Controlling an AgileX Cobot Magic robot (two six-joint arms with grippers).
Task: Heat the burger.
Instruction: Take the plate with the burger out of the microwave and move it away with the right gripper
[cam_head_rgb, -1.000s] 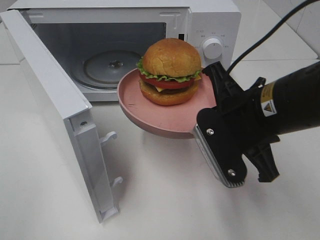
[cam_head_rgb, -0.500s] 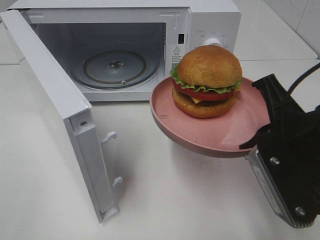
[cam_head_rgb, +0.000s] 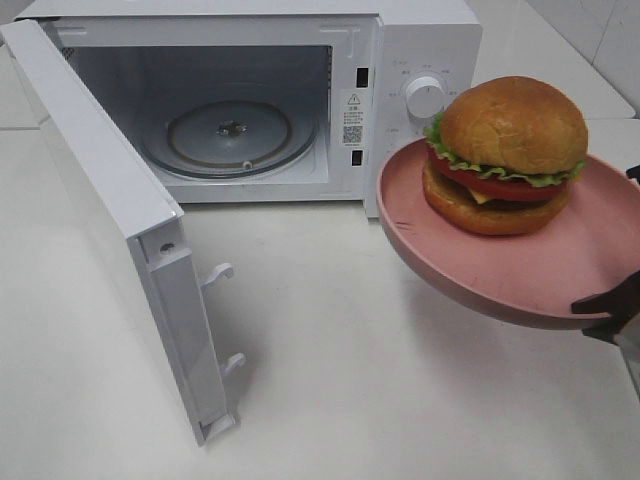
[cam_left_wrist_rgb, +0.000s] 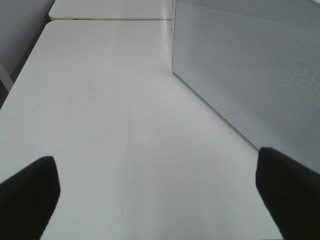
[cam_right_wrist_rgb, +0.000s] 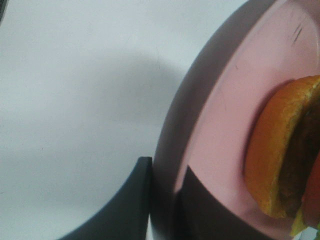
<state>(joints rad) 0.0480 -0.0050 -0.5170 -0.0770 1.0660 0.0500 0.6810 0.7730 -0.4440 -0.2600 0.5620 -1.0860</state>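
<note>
Pinching the rim of the pink plate (cam_head_rgb: 470, 290) with our right claw (cam_right_wrist_rgb: 162, 195), burger (cam_head_rgb: 508, 152) riding on it beside the open microwave (cam_head_rgb: 250, 100), we should keep it level and slide it slowly onto the turntable (cam_head_rgb: 228, 135), while our left claw (cam_left_wrist_rgb: 160, 195) idles spread.

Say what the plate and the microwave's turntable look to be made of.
Plate: probably matte pink plastic or melamine, going by its uniform color, dull sheen and faint scuffs. Turntable: apparently clear glass, see-through with ringed reflections and the hub visible beneath.
</note>
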